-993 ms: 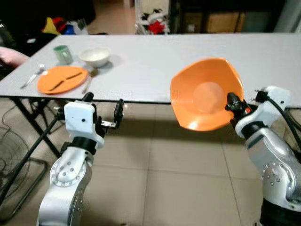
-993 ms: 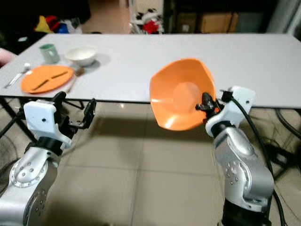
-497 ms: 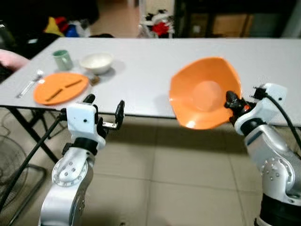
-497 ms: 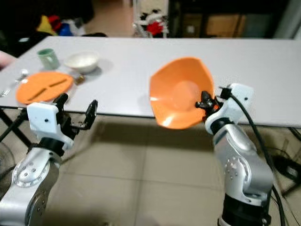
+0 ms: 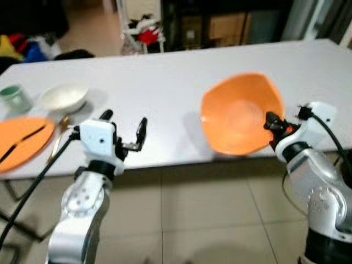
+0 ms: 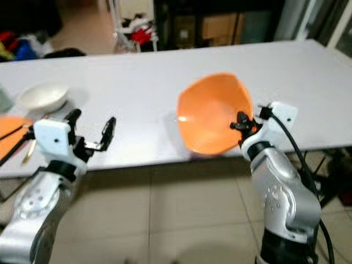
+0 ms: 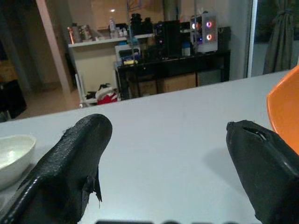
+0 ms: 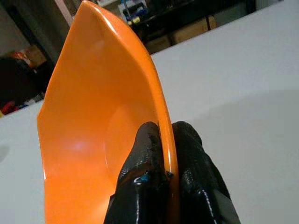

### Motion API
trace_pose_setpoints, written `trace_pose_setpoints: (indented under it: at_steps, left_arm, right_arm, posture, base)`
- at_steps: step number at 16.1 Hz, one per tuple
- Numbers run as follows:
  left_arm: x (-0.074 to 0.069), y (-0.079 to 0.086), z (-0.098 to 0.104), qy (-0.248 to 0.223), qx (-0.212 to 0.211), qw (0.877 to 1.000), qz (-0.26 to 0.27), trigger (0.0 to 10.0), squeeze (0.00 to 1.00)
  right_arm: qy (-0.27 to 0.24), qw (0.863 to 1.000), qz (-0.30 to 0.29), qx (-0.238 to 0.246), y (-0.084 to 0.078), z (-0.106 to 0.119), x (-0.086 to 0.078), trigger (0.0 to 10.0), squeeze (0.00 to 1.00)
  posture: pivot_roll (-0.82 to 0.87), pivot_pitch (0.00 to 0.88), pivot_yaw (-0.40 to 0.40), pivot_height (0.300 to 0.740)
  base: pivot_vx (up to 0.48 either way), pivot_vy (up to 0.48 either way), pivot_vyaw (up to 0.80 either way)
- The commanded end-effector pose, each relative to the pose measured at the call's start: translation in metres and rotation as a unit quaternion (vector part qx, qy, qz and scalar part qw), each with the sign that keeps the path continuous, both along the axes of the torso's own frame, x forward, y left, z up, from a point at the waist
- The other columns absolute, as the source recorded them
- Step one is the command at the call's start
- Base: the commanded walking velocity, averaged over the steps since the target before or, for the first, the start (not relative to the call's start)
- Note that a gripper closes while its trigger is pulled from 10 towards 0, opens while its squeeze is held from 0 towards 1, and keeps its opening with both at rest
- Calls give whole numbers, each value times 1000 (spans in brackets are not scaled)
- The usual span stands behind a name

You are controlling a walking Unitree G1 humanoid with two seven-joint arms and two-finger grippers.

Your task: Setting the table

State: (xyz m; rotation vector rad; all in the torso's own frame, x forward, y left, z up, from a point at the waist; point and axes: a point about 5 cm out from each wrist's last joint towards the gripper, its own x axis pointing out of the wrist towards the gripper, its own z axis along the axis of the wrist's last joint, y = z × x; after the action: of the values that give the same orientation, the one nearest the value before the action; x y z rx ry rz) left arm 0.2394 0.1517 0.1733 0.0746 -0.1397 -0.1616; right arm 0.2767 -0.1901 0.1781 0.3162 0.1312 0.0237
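cut off: orange plate [image 5: 19, 143] left of left claw [image 5: 122, 132], partly out of frame
orange bowl [image 5: 241, 113]: tilted on edge, pinched by right claw [image 5: 270, 125], over worktop [image 5: 165, 82] edge
left claw: fingers spread, empty

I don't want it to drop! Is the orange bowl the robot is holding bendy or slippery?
Probably stiff: the orange bowl keeps its shape, pinched only at its rim by the right gripper. Its glossy surface looks slippery, so it might slip.
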Motion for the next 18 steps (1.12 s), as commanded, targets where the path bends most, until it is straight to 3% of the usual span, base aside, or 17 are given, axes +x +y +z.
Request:
trace_pose_setpoints:
  at_steps: [1, 7, 13, 18]
  left_arm:
    - [0, 4, -1, 5, 6, 1000, 5, 10000, 0]
    - [-1, 4, -2, 8, 11, 1000, 2, 10000, 0]
    - [-4, 7, -3, 11, 19, 1000, 6, 10000, 0]
    - [-7, 10, -3, 12, 21, 1000, 13, 10000, 0]
  right_arm:
    - [-11, 999, 35, 34, 13, 7, 3, 10000, 0]
    - [19, 990, 76, 113, 21, 7, 14, 10000, 0]
    - [49, 983, 128, 122, 33, 10, 33, 10000, 0]
    - [63, 981, 141, 114, 39, 7, 36, 10000, 0]
  posture:
    - [-120, 0, 51, 740]
    - [-115, 0, 49, 740]
    - [-97, 0, 48, 740]
    - [-89, 0, 40, 740]
  base:
    - [379, 0, 0]
    - [366, 0, 0]
    - [351, 0, 0]
    - [340, 0, 0]
